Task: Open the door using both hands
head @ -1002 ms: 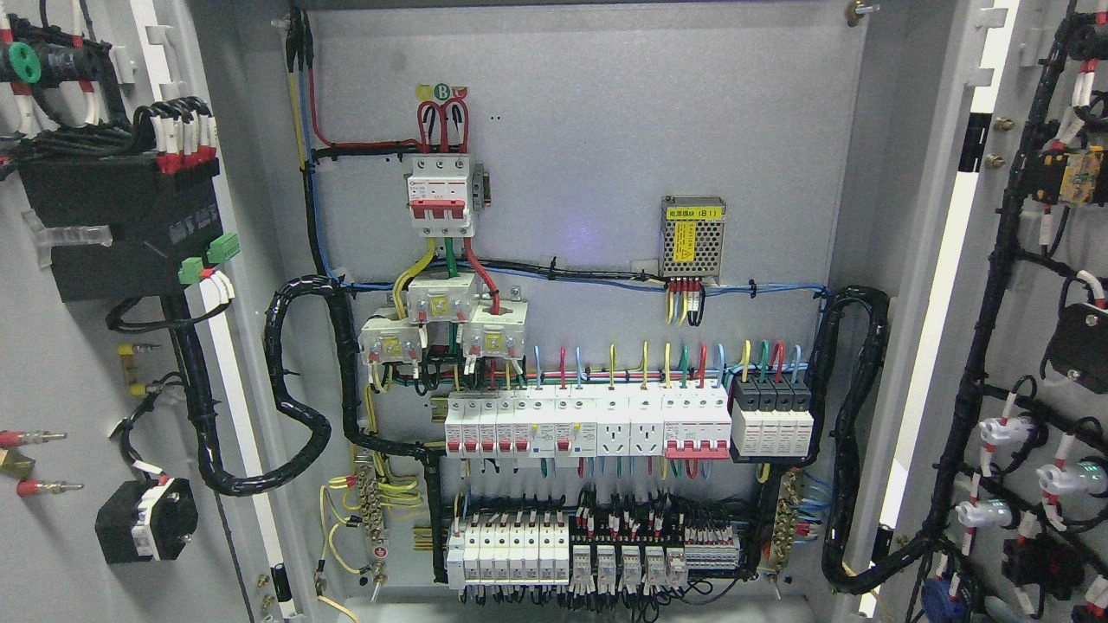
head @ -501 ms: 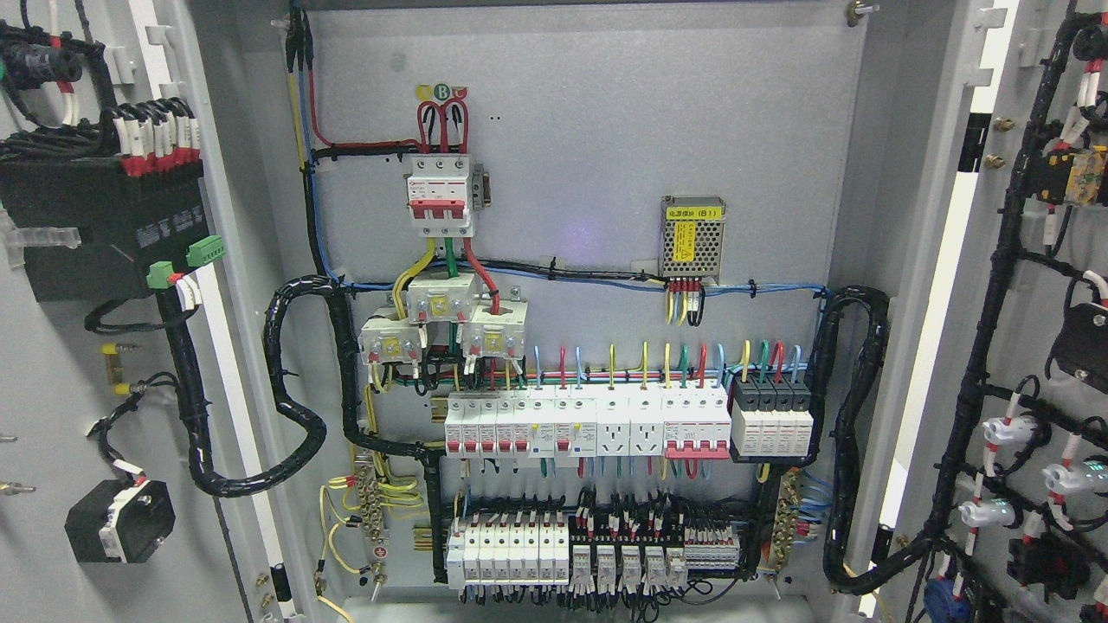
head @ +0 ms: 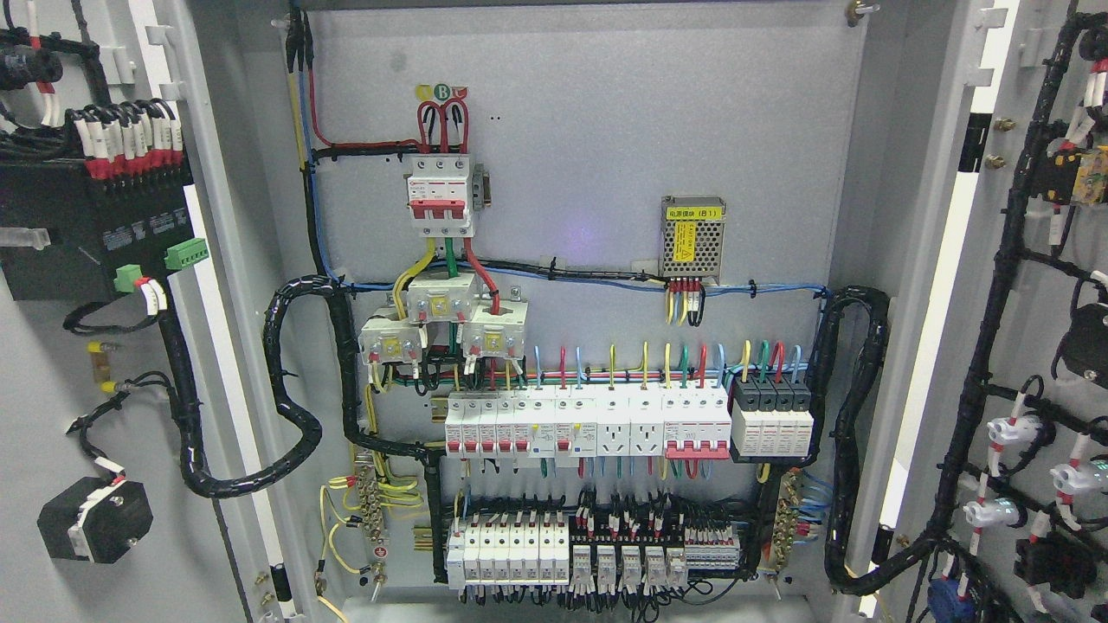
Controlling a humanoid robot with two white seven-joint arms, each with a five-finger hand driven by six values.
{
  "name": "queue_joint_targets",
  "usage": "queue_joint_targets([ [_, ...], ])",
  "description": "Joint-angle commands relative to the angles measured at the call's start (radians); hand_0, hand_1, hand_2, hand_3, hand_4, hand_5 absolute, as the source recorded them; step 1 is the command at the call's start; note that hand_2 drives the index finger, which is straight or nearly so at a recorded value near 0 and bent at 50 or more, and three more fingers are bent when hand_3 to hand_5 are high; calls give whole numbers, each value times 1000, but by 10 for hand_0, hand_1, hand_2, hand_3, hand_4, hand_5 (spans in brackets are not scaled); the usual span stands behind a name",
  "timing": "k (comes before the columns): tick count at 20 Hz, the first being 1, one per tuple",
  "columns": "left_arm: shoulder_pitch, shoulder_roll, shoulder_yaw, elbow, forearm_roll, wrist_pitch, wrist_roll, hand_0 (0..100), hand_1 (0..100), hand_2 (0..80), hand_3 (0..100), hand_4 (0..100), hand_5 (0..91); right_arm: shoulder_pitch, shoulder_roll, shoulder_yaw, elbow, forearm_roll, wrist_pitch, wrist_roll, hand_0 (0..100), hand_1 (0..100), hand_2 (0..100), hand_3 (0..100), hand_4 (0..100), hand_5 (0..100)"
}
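Neither hand shows anywhere in the frame, so I cannot tell how far either is open or what it has hold of.

By the look of it the step in hand is the last of the swing, with both doors already wide. To do it well, each hand should push its door evenly outward along its hinge arc and ease off near the stop. The black cable looms running from the cabinet onto the doors must not be pulled tight.

The left door (head: pixel 52 363) fills the left edge of the frame. Its grey inner face carries a black box with red-tipped wires (head: pixel 95 216) at the upper left. The right door (head: pixel 1056 104) stands at the right edge, hung with a black cable loom (head: pixel 978 372) and small white fittings. Between them the cabinet's back panel (head: pixel 606 130) lies fully exposed, with rows of white breakers (head: pixel 589 424) across the lower middle.
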Motion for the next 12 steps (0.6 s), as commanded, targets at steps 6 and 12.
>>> queue_joint_targets([
  [6, -65, 88, 66, 142, 58, -42, -1, 0, 0, 0, 0, 43, 0, 3, -4, -41, 38, -62, 4, 75, 0, 0, 0, 0, 0, 0],
  [12, -131, 125, 76, 182, 79, 64, -3, 0, 0, 0, 0, 43, 0, 3, -6, -50, 56, -115, 7, 121, 0, 0, 0, 0, 0, 0],
])
